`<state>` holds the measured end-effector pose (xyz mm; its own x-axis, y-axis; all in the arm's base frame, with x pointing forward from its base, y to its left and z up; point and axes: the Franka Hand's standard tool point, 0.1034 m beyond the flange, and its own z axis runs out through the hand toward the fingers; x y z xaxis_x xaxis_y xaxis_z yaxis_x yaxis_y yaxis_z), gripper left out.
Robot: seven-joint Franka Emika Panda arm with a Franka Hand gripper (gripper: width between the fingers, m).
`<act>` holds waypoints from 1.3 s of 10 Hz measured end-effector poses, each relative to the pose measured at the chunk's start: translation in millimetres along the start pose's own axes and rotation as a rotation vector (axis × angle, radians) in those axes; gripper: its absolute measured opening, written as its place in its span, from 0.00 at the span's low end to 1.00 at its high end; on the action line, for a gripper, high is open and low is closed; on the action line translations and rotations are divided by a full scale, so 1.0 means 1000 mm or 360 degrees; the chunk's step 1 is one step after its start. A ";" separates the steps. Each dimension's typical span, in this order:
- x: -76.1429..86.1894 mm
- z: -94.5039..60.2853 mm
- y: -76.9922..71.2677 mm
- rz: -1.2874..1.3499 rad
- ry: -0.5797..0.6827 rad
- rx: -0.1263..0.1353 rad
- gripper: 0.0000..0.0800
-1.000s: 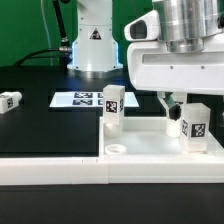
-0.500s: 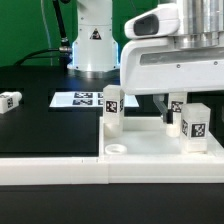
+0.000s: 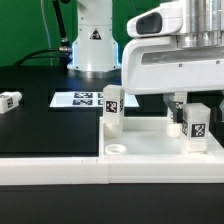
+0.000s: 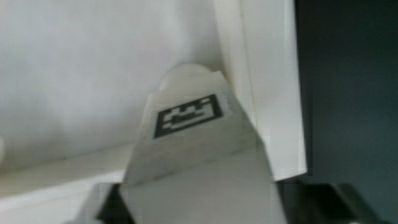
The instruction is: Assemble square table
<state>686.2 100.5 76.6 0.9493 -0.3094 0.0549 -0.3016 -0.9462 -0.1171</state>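
Bench in flat black fills most of my exterior view, with the long white L-shaped barrier wall running along its near edge. Just behind that wall I see the white plastic square slab with raised rim lying flat. The marker board lies farther back, toward the exterior view's left. One white tagged block leg stands upright at the slab's corner on the exterior view's left. A second upright leg stands toward the exterior view's right, and a third leg lies on the bench, well apart. In my wrist view the fingers are closing on a fourth tagged leg from both sides, just beside the slab's rim.
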 end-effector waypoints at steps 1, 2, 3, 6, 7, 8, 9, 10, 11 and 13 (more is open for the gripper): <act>0.001 0.000 0.002 0.0110 0.0000 -0.0003 0.37; 0.001 0.000 0.003 0.0238 0.0000 -0.0004 0.37; 0.001 0.001 0.005 0.0489 0.0002 -0.0011 0.37; -0.002 0.002 0.011 0.1304 -0.0029 0.0037 0.37; -0.006 0.002 0.012 0.1746 -0.0090 0.0101 0.37; -0.007 0.001 0.011 0.1852 -0.0097 0.0112 0.37; -0.007 0.001 0.010 0.2033 -0.0128 0.0135 0.37; -0.008 0.001 0.009 0.2215 -0.0165 0.0157 0.37; -0.009 0.000 0.007 0.2192 -0.0163 0.0156 0.37; -0.010 0.001 0.006 0.2006 -0.0150 0.0139 0.48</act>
<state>674.7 97.7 74.3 0.0128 -0.9772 -0.2121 -0.9948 0.0090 -0.1016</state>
